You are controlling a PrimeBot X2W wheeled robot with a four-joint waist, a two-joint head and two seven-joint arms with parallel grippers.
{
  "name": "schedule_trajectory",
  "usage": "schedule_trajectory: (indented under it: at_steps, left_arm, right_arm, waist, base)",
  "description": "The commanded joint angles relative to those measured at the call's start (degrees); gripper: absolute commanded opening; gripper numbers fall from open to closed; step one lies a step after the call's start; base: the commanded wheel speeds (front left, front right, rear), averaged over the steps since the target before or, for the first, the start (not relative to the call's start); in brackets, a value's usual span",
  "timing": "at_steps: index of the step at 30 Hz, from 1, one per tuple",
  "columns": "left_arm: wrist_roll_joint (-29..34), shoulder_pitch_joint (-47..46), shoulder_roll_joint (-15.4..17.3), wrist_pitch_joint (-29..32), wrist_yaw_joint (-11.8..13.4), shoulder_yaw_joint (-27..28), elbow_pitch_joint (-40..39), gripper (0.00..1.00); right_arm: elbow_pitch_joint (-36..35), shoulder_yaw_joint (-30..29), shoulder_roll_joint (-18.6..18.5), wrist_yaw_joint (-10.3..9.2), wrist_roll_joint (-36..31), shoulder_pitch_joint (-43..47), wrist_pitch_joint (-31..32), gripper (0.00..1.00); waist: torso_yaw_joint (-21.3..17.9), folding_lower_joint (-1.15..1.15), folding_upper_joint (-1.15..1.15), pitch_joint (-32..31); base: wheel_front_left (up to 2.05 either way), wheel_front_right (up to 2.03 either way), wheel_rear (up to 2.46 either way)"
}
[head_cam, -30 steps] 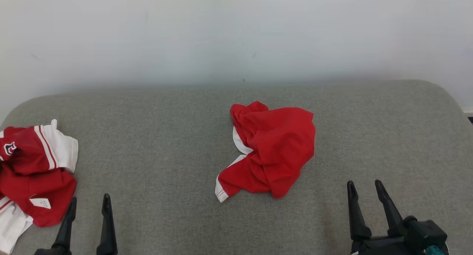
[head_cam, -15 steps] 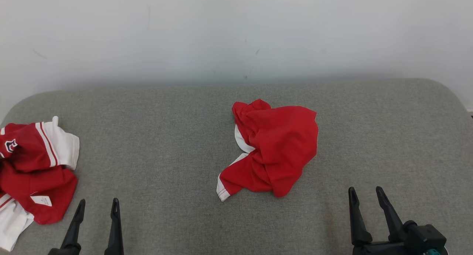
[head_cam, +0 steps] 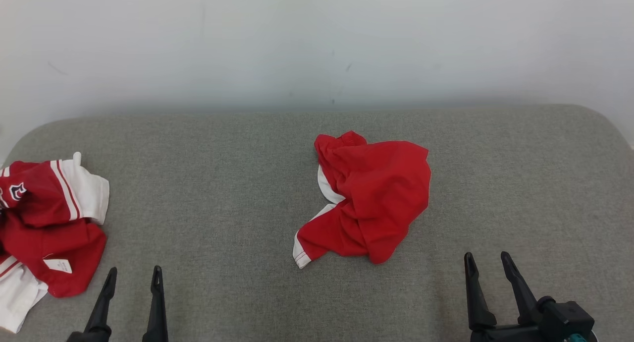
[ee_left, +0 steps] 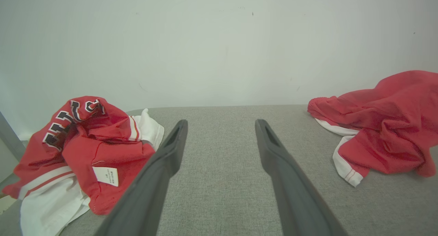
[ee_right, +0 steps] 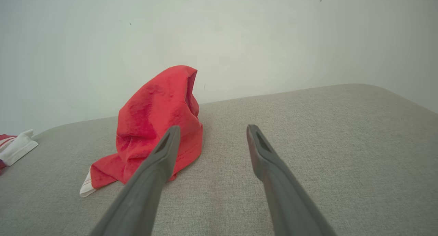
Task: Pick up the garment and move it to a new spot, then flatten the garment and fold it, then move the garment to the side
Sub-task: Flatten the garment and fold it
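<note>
Red garment point(head_cam: 371, 198) crumpled on grey fabric surface point(head_cam: 223, 183) | left tool point(head_cam: 135, 270) spread (empty) | right tool point(head_cam: 485, 255) spread, empty

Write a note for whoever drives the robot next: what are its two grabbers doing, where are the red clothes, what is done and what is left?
The left gripper has its jaws open and holds nothing. It is low over the grey cushion, close beside the red and white jersey at the left edge.
The right gripper has its jaws open and is empty. It is near the red garment, to its right, not touching it.
The red garment lies crumpled in a heap at the middle of the cushion.
Done: nothing certain; it may already be at its new spot.
Left: flatten it, fold it, move it aside.
</note>
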Motion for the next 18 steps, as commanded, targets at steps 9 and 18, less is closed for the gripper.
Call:
schedule_trajectory:
  at_steps: [9,18]
  left_arm:
    - [0.2,-0.8,-0.3,-0.2,-0.3,0.4,0.1,1.0]
    - [0.7,-0.4,-0.7,-0.2,-0.3,0.0,-0.1,1.0]
  right_arm:
    - [0.3,0.4,0.0,-0.11,0.5,-0.5,0.0,1.0]
    - [0.7,0.5,0.0,-0.11,0.3,-0.6,0.0,1.0]
  waist:
    - [0.2,0.0,0.0,0.3]
    - [0.5,0.0,0.0,-0.1]
  base:
    - [0.0,0.0,0.0]
    - [0.0,0.0,0.0]
